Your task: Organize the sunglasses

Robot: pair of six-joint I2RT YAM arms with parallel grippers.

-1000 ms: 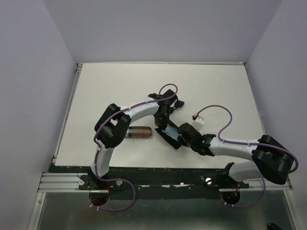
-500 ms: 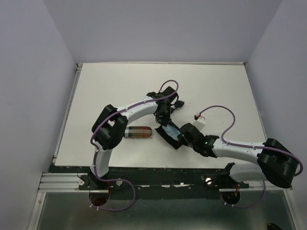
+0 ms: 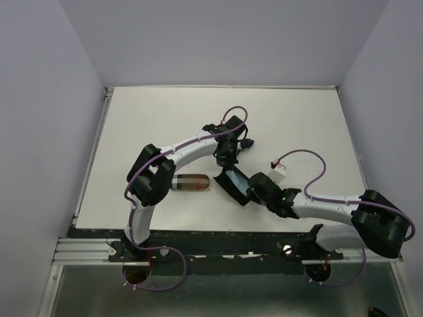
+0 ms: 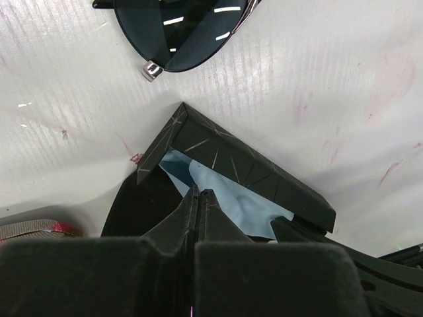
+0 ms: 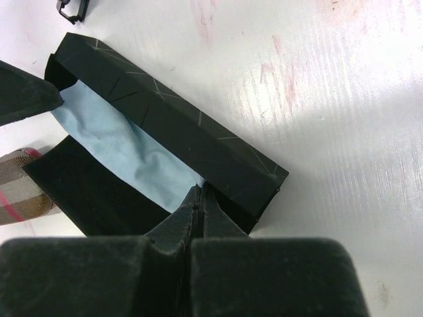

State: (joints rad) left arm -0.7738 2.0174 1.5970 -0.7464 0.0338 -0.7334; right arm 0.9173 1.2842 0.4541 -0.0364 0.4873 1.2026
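Both fully closed with nothing clearly gripped, the left gripper (image 4: 198, 193) and right gripper (image 5: 199, 190) touch the blue cloth (image 4: 231, 198) inside the open black case (image 4: 244, 168), seemingly steadying it for the black sunglasses (image 4: 175, 30) at its far side.

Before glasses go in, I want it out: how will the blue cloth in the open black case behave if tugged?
Probably floppy: the blue cloth lies rumpled. Likely light: it looks thin. It may snag, tucked under the black case lid.
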